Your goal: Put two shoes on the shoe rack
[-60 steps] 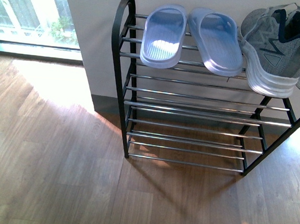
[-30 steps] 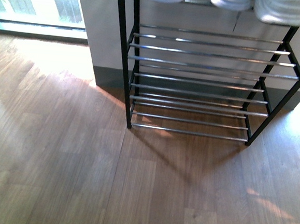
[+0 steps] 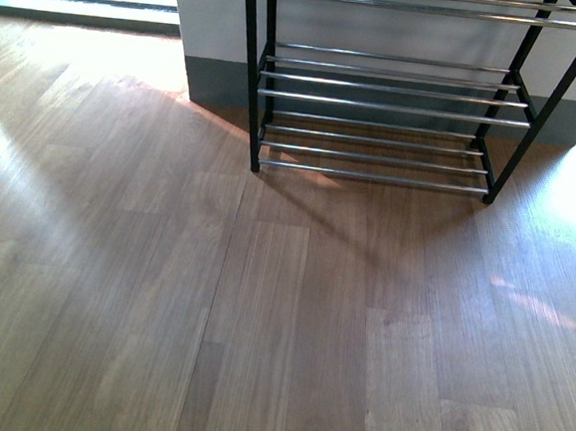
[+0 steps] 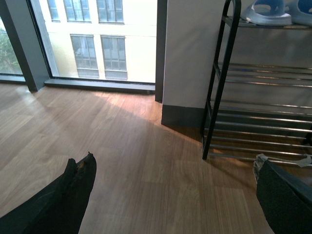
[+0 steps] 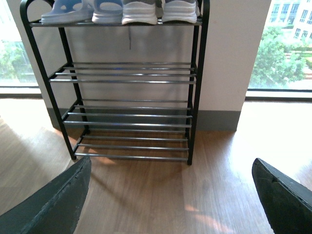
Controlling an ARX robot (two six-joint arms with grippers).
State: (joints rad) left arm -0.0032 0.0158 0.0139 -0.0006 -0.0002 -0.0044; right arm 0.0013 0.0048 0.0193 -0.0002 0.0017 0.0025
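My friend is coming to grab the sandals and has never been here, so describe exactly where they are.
Find the black metal shoe rack against the white wall between the windows. On its top shelf stand four shoes in a row; the pale blue sandals are the two at one end, beside the white-soled sneakers.

Four shoes, seemingly two sandals (image 5: 80, 10) and two sneakers (image 5: 161, 10), atop shoe rack (image 5: 195, 97).

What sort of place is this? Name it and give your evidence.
Probably a home or apartment entryway: a black shoe rack holding sandals and sneakers against a white wall, wood-plank floor, and tall windows facing another building.
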